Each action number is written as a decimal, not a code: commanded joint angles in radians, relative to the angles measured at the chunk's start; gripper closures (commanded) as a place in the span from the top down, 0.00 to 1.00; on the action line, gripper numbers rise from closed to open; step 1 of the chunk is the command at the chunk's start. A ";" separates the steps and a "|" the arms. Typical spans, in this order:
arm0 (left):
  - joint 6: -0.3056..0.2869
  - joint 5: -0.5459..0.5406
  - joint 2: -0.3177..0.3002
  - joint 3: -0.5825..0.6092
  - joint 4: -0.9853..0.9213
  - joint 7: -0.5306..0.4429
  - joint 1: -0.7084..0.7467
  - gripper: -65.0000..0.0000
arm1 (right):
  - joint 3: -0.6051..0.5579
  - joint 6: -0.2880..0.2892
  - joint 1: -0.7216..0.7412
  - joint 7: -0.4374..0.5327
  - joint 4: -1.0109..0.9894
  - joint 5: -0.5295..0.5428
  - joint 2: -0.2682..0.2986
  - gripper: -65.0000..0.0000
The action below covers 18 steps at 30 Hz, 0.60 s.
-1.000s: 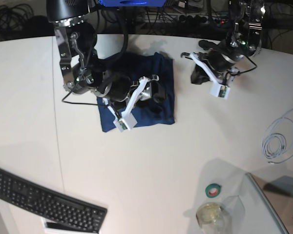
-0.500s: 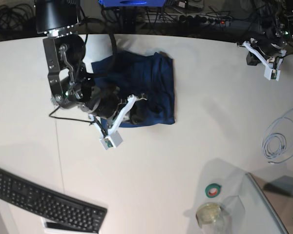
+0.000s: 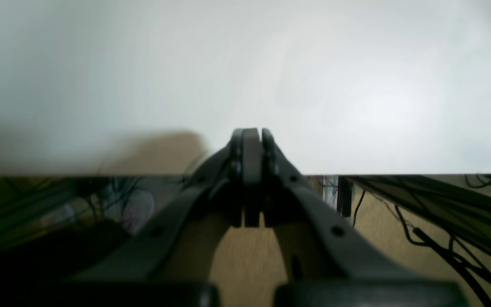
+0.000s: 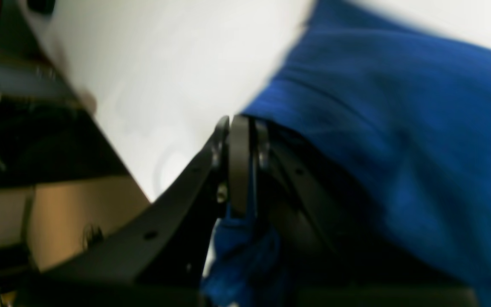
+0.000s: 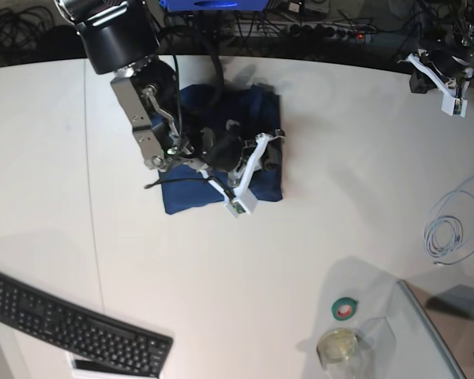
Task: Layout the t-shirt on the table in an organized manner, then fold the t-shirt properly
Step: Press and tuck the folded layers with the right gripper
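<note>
T-shirt: bunched navy heap, far-centre tabletop; right hand clamped on a fold of it, left hand closed empty at far edge; draw pinched cloth outward low and slowly to spread flat.

The left wrist view was filled across its upper half by the smooth white tabletop, blurred and bare, its straight edge running level across the middle of the frame. At centre the black left gripper pointed upward, its two fingers pressed together with no gap between them and nothing held; the tips overlapped the table edge. A soft brownish shadow lay on the white surface just left of the tips. Below the edge, tan flooring showed between the gripper's arms, and black cables trailed across the lower right. The lower left was dark and indistinct.
</note>
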 commanded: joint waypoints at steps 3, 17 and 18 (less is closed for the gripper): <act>0.001 -0.011 -0.015 -0.008 0.015 -0.016 0.002 0.00 | -0.042 -0.057 0.056 0.051 0.018 0.021 -0.016 0.04; 0.001 -0.011 -0.032 -0.017 0.013 -0.023 0.000 0.00 | -0.116 -0.350 -0.194 -0.027 0.472 0.012 0.205 0.24; 0.001 -0.011 -0.032 -0.017 0.013 -0.023 0.000 0.00 | -0.122 -0.350 -0.200 -0.027 0.471 0.012 0.216 0.32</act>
